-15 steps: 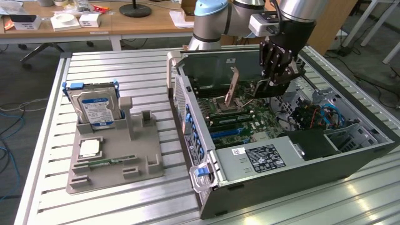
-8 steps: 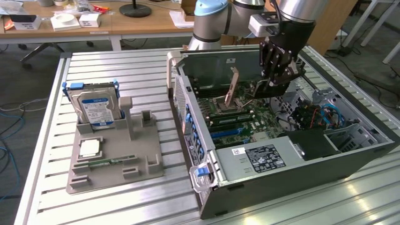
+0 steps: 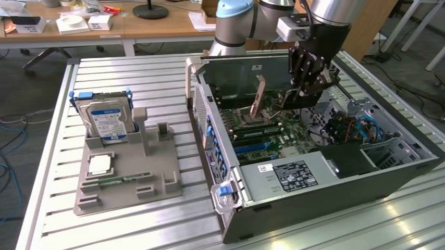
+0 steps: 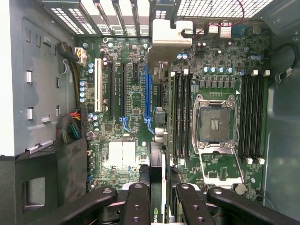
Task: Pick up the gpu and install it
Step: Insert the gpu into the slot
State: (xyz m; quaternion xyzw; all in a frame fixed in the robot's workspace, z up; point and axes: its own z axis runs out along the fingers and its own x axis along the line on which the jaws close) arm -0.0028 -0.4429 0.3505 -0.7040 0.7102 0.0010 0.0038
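Two fingers (image 4: pixel 136 206) clamp the gpu (image 4: pixel 157 178) edge-on between them, above the motherboard (image 4: pixel 131 103).

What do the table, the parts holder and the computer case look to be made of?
Table: bare metal, likely aluminium; silvery slotted rails with brushed sheen.
Parts holder: matte grey plastic, probably; uniform dull colour, moulded slots.
Computer case: painted sheet metal, apparently; thin dark grey walls, folded edges.
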